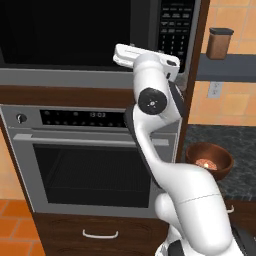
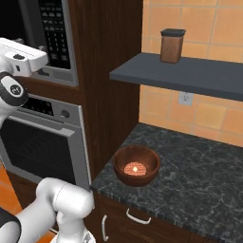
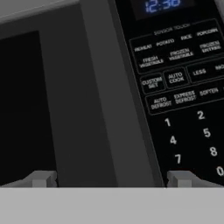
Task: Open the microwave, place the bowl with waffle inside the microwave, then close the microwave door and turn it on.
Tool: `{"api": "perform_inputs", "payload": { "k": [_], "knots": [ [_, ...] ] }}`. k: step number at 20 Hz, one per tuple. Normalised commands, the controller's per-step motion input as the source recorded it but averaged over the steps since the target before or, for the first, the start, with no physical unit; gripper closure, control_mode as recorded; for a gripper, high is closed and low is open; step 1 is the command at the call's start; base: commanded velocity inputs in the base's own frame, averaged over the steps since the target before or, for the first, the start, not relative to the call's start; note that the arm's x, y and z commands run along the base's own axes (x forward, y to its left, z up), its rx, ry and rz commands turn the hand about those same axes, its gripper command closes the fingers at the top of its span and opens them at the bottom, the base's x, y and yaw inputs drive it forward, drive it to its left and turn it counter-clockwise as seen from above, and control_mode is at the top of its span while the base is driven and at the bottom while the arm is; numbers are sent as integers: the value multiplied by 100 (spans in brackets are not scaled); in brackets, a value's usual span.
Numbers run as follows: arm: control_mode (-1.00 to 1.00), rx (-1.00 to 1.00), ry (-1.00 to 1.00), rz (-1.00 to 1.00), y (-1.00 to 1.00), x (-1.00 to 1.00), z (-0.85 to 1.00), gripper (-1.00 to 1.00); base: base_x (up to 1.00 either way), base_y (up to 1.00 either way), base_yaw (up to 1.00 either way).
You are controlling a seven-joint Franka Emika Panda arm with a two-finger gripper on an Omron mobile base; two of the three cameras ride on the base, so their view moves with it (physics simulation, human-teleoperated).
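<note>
The microwave door (image 3: 52, 100) is shut; the raised arm levels its hand at it, fingers (image 3: 43, 178) spread apart.

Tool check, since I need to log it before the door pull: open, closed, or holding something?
Tool: open and holding nothing, its fingertips spread wide before the microwave door, beside the keypad.

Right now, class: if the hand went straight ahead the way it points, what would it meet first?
Probably the grey frame strip of the microwave door, just left of the keypad. The open hand straddles it; depth is uncertain.
</note>
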Motion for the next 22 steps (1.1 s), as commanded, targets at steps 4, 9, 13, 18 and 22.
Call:
{"api": "perform_inputs", "payload": {
  "k": [4,9,13,18,22],
  "knots": [
    [-100,0,0,6,0,38,-1,-100,0,0,0],
    [-100,0,0,11,20,9,-6,100,0,0,0],
    [-100,-6,1,7,56,-25,-6,100,0,0,0],
    [-100,-9,3,7,97,-81,-9,100,0,0,0],
    [-100,-5,6,6,100,-100,-13,100,0,0,0]
  ]
}}
